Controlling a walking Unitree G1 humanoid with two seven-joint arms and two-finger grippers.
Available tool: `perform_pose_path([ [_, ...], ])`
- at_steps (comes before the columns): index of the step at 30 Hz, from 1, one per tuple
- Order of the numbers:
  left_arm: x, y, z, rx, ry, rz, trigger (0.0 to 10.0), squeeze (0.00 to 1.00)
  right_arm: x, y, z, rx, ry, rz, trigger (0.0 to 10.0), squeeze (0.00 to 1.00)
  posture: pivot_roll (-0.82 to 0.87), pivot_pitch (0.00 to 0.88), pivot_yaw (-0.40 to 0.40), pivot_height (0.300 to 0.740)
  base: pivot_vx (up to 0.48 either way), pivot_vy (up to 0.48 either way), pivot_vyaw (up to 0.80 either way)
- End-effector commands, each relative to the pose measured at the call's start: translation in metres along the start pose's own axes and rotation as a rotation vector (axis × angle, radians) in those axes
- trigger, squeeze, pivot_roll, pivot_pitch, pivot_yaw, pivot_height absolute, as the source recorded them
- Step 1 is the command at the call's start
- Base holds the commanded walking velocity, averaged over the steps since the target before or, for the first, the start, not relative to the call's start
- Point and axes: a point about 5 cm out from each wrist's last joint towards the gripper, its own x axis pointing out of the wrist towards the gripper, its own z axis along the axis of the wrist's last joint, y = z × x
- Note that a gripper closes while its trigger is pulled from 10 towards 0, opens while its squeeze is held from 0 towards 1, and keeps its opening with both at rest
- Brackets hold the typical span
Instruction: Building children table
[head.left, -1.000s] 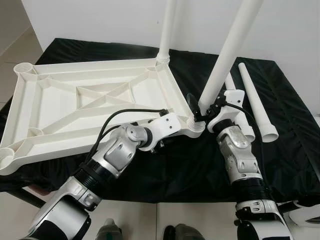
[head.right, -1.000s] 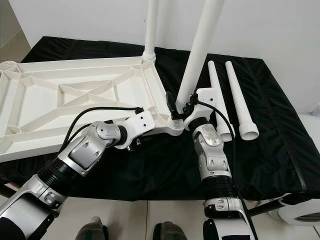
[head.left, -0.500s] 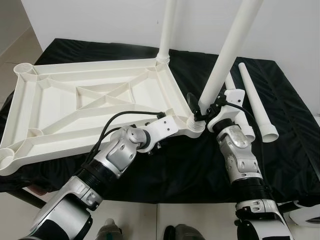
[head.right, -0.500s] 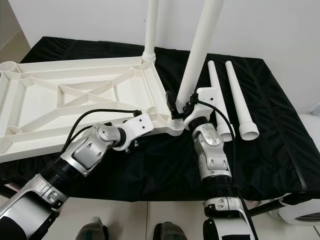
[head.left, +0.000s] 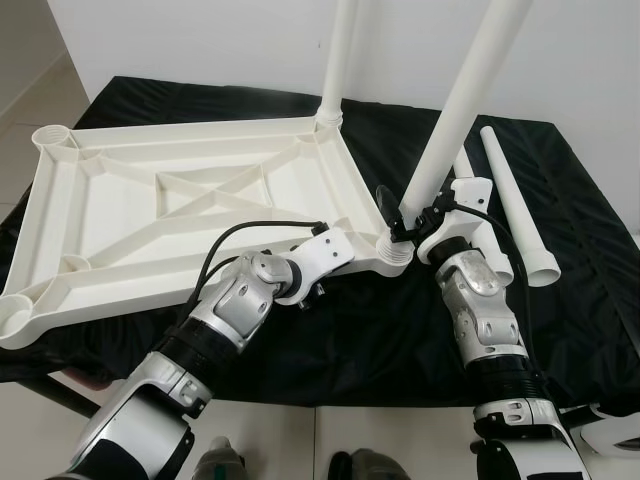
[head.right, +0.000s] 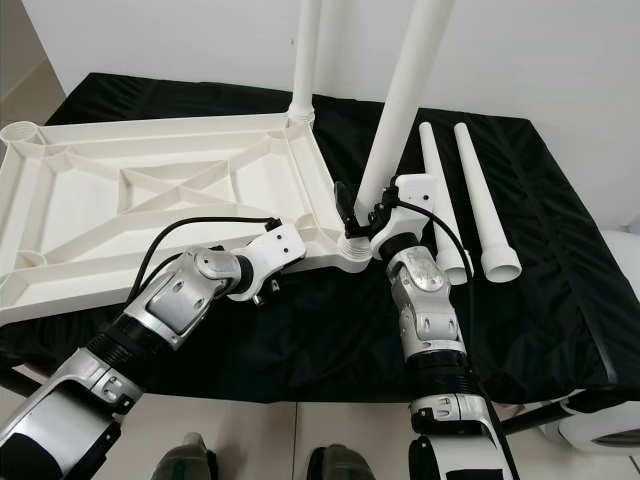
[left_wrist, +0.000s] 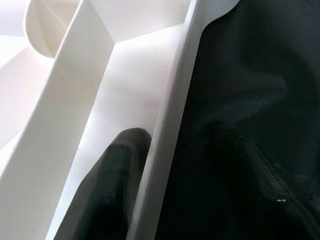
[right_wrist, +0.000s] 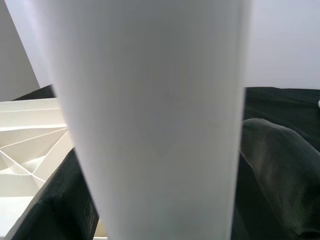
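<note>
Fingers of my right gripper clenched round tall white plastic leg just above its corner socket, left gripper open astride upturned white ribbed tabletop rim w/ black cloth beneath.

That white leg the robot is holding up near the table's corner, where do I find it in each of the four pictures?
Left eye view: the held leg rises from the tabletop's near right corner, right of centre.
Right eye view: same leg, just right of centre.
Left wrist view: not there; this picture has the tabletop rim between open black fingers.
Right wrist view: the leg runs up the middle, very close.
Shared landmark: the white tabletop, over black cloth.
</note>
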Motion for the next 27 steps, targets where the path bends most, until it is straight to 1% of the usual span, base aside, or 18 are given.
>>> perform_pose_path([
  [1,0.006,-0.006,-0.009,-0.026,0.025,0.009,10.0,0.0,0.002,-0.002,0.002,-0.008,-0.006,0.003,10.0,0.0,0.03,0.025,-0.052,0.74,0.0,0.0,0.0],
  [6,0.007,-0.004,-0.01,-0.04,0.021,0.021,10.0,0.0,0.001,-0.003,0.001,-0.009,-0.002,0.006,10.0,0.0,0.03,0.026,-0.053,0.74,0.0,0.0,0.0],
  [12,0.009,-0.003,-0.005,-0.05,-0.004,0.025,10.0,0.0,0.0,-0.002,0.0,-0.01,0.003,0.009,10.0,0.0,0.02,0.027,-0.05,0.74,0.0,0.0,0.0],
  [21,0.019,-0.003,0.004,-0.059,-0.032,0.036,10.0,0.0,-0.001,-0.001,0.0,-0.01,0.006,0.012,10.0,0.0,0.01,0.028,-0.042,0.74,0.0,0.0,0.0],
  [27,0.019,-0.002,0.005,-0.064,-0.048,0.032,10.0,0.0,-0.002,-0.002,-0.001,-0.011,0.008,0.008,10.0,0.0,0.01,0.026,-0.04,0.74,0.0,0.0,0.0],
])
